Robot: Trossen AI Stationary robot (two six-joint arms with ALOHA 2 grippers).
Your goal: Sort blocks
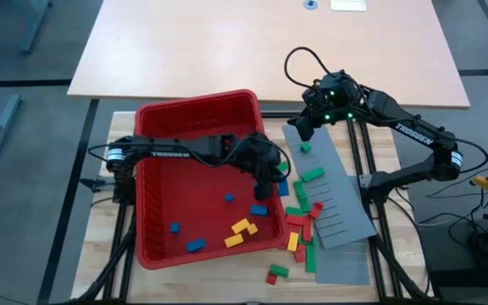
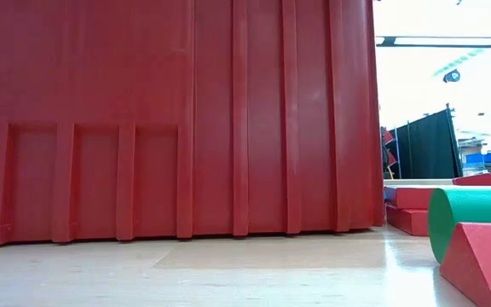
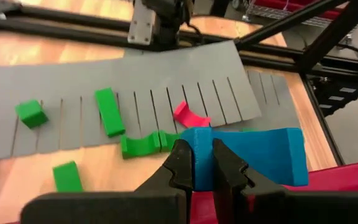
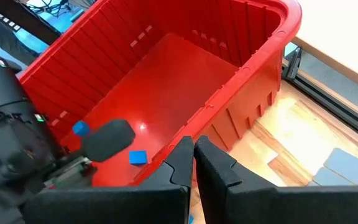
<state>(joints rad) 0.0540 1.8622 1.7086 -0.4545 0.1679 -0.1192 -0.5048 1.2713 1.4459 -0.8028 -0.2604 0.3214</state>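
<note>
Nearest the front table edge, a few loose blocks [image 1: 278,273] (one red, one green) lay on the wood just outside the red bin [image 1: 195,113]. Inside the bin, toward its front, sat yellow blocks [image 1: 242,230] and several scattered blue ones [image 1: 196,245]. Between the bin's right wall and the grey slotted panel [image 1: 339,200], a dense cluster of red, green and yellow bricks [image 1: 302,219] spilled onto the panel's lower part. The left gripper [image 3: 203,163] reached across the bin to its right rim, its fingers pinching a blue block [image 3: 272,152] held at that rim (the wrist view showed the block seated between both fingertips). Beyond it, in that same view, green blocks [image 3: 109,111] and a curved red piece [image 3: 188,114] rested on the panel. Farther back, the right gripper [image 4: 193,154] hovered over the panel's far end near the bin's back right corner, fingers pressed nearly together with nothing between them; a single green block [image 1: 306,147] lay on the panel just below it. The low view was filled by the bin's ribbed outer wall [image 2: 169,119], with a green cylinder [image 2: 476,217] and red pieces [image 2: 484,266] at its side. A bare tabletop [image 1: 227,42] stood farthest back.
</note>
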